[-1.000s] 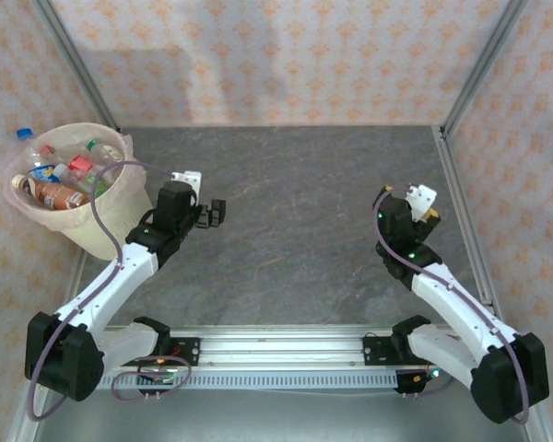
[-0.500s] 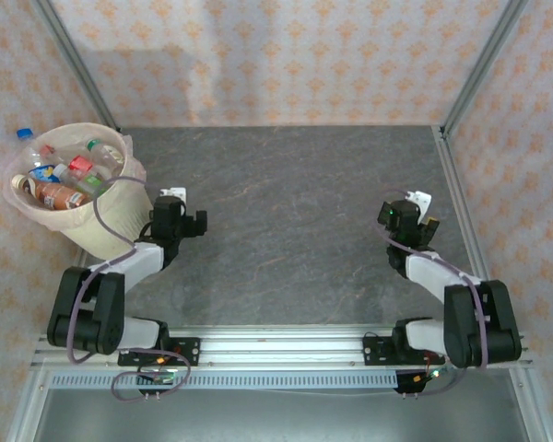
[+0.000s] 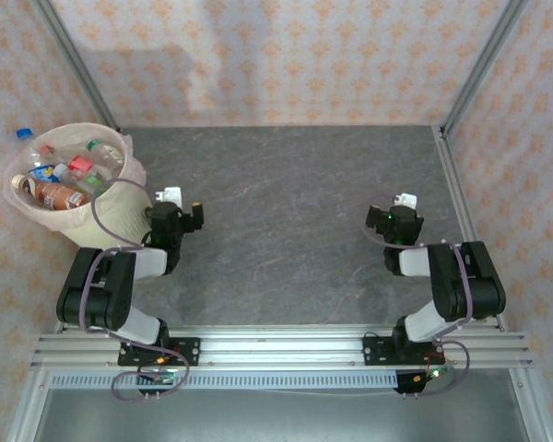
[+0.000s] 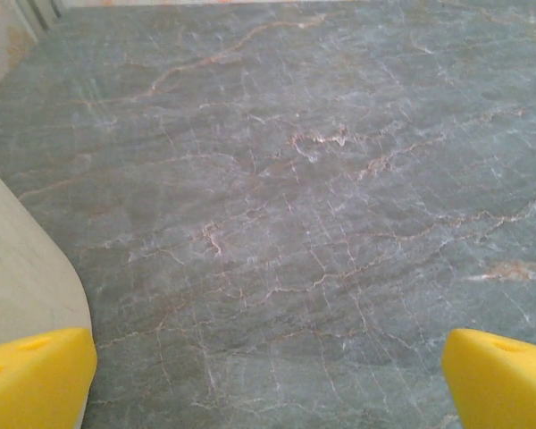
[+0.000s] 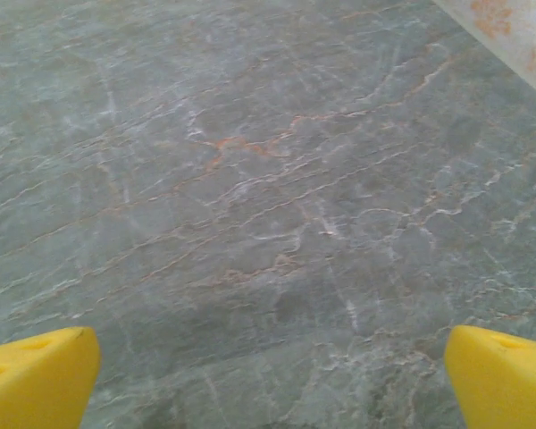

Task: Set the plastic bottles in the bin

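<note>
Here, plastic bottles [image 3: 60,180] heaped inside the bin [image 3: 97,238] at the far left corner of the table [image 3: 295,184], left gripper [image 4: 268,380] held spread, empty, just beside the bin wall, right gripper [image 5: 268,380] likewise spread, empty, over bare tabletop near the right edge.

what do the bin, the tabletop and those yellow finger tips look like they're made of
bin: likely matte cream plastic, with a smooth wall; its liner looks like thin translucent film.
table: grey stone look with pale and rusty veins, possibly laminate.
fingertips of the left gripper: smooth matte yellow, probably plastic.
</note>
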Controlling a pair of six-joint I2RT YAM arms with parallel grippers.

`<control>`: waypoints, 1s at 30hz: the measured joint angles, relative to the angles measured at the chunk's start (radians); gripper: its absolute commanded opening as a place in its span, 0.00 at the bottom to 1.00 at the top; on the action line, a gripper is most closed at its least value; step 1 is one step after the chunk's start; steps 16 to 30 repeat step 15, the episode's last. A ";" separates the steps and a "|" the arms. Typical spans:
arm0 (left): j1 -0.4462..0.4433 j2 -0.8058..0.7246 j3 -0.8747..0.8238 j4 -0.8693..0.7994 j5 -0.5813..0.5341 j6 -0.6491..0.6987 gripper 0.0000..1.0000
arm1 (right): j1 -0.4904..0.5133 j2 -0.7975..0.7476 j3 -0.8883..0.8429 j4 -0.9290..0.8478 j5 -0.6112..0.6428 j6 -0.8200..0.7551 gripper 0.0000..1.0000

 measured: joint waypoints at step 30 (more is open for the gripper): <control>-0.010 0.000 0.000 0.025 -0.049 -0.011 1.00 | -0.018 -0.003 0.014 0.021 -0.019 0.005 0.99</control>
